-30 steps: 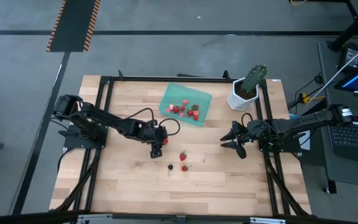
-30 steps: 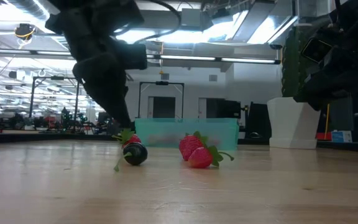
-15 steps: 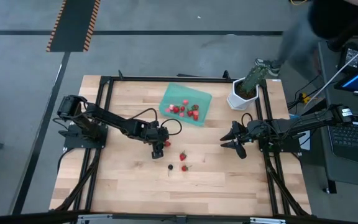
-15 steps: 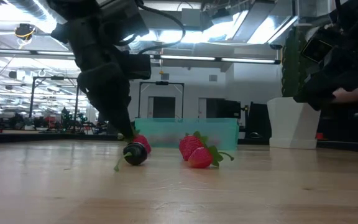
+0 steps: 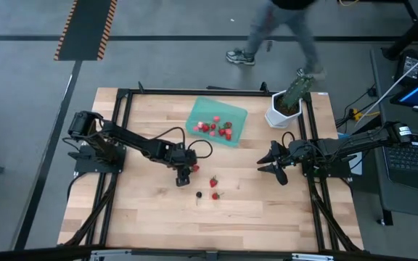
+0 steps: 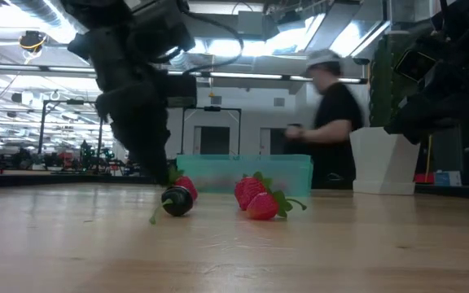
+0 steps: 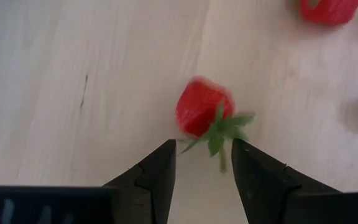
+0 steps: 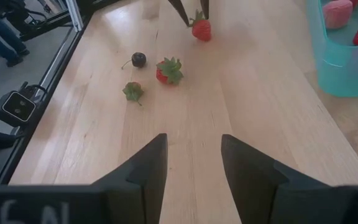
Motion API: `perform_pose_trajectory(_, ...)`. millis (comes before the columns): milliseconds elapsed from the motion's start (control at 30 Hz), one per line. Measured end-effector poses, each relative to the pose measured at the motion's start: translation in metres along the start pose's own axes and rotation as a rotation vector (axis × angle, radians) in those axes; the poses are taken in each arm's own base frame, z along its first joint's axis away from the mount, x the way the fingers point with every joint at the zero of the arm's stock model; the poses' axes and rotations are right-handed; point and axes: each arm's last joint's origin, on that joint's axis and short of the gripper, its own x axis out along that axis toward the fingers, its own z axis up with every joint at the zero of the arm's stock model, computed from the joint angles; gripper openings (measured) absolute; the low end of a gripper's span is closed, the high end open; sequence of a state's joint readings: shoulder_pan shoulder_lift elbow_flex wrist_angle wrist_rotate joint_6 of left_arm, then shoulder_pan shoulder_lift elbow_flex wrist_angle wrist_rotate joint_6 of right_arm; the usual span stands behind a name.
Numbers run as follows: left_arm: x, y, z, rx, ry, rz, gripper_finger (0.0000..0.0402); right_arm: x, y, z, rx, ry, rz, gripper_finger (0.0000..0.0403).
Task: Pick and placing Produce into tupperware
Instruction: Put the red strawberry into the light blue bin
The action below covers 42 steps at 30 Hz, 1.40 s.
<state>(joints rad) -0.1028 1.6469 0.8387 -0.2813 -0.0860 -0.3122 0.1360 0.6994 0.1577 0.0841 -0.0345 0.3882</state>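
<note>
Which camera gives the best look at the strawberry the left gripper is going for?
The left wrist view: the strawberry sits mid-frame just beyond the left gripper, whose fingers stand open, not yet around it. The high view shows a red speck, the low view partly hides it behind a dark berry, and the right wrist view shows it far off.

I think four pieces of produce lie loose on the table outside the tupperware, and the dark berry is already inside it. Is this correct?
Not quite. The dark berry is not in the tupperware; the high view shows it on the bare table with the red pieces. So four pieces lie loose on the table outside it, the dark berry among them.
</note>
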Motion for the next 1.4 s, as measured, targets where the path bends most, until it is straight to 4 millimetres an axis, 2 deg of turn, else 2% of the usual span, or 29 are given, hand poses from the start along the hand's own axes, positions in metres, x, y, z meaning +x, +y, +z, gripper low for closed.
perform_pose_trajectory(267,0.009,0.003,-0.0032,-0.004,0.04,0.017,0.0147,0.0,0.0001,0.0002,0.0,-0.002,0.001,0.0154)
perform_pose_trajectory(700,0.0094,0.0081,-0.0022,-0.043,0.047,0.003,0.014,0.0,0.0,0.0,-0.004,0.0,0.001,0.0154)
perform_pose_trajectory(900,0.0095,0.0073,-0.0002,-0.056,0.043,-0.055,0.0101,0.0,0.0,0.0,-0.004,0.0,0.001,0.0154)
perform_pose_trajectory(1133,0.0095,0.0073,-0.0003,-0.055,0.044,-0.056,0.0008,0.0,0.0,0.0,-0.004,0.0,0.0,0.0154)
perform_pose_trajectory(1400,0.0094,0.0065,-0.0006,-0.025,0.052,-0.081,0.0002,0.0,0.0,0.0,-0.004,0.0,0.0,0.0154)
